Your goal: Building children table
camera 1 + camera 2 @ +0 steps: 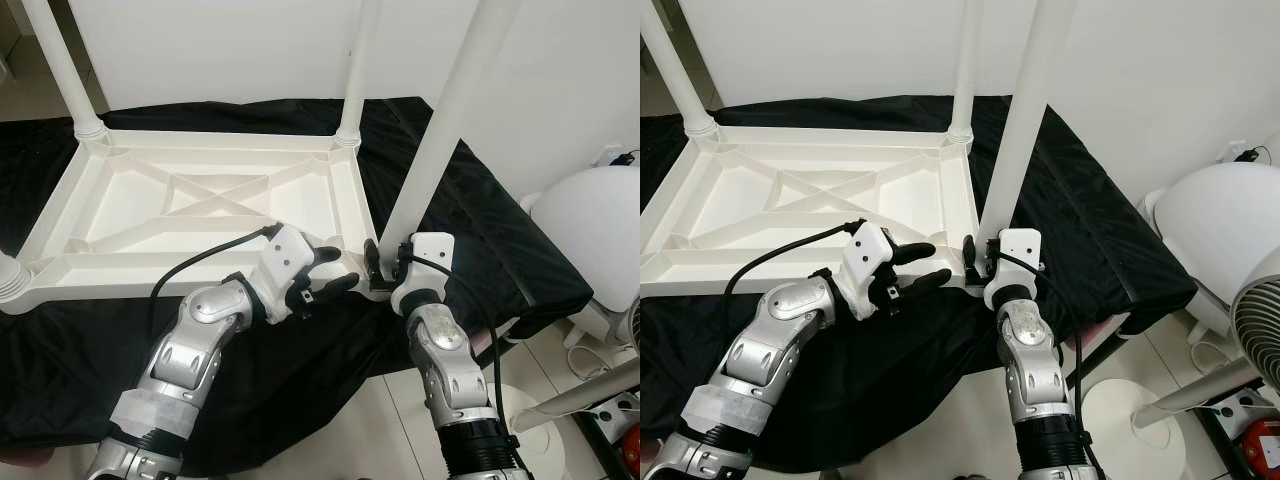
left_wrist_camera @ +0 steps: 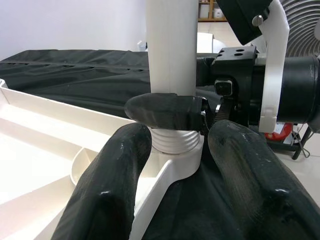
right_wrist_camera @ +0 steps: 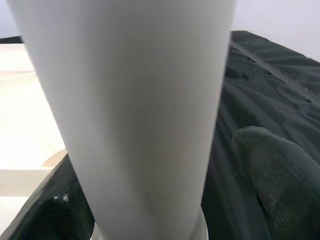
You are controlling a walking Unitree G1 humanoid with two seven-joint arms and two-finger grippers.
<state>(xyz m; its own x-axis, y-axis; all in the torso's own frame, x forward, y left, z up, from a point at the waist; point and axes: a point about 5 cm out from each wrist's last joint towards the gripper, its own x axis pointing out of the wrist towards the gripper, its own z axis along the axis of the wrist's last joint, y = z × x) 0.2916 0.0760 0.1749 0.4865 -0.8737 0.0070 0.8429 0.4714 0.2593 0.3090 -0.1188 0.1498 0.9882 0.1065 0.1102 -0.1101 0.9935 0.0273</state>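
My right gripper (image 1: 385,268) is reached forward over the black cloth (image 1: 480,230) with the forearm nearly straight ahead, its two black fingers open on either side of the white table leg (image 1: 440,120) just above the threaded base, where that leg meets the near right corner of the upturned white tabletop (image 1: 200,200). In the right wrist view the leg (image 3: 145,110) stands between my fingers (image 3: 280,175), one on each side.

My left arm is bent at the elbow and angled across toward the same corner. My left gripper (image 1: 335,270) has its fingers spread wide, holding nothing, their tips just beside the corner socket (image 2: 175,157); in the left wrist view both fingers (image 2: 115,185) point at the leg's ribbed base.

The tabletop lies underside up on the cloth, its ribs crossing in an X. I count four legs standing up from it: two at the far corners, one at the near left corner (image 1: 10,280), and the one between my right gripper's open fingers. A white fan (image 1: 1260,330) stands on the floor at my right
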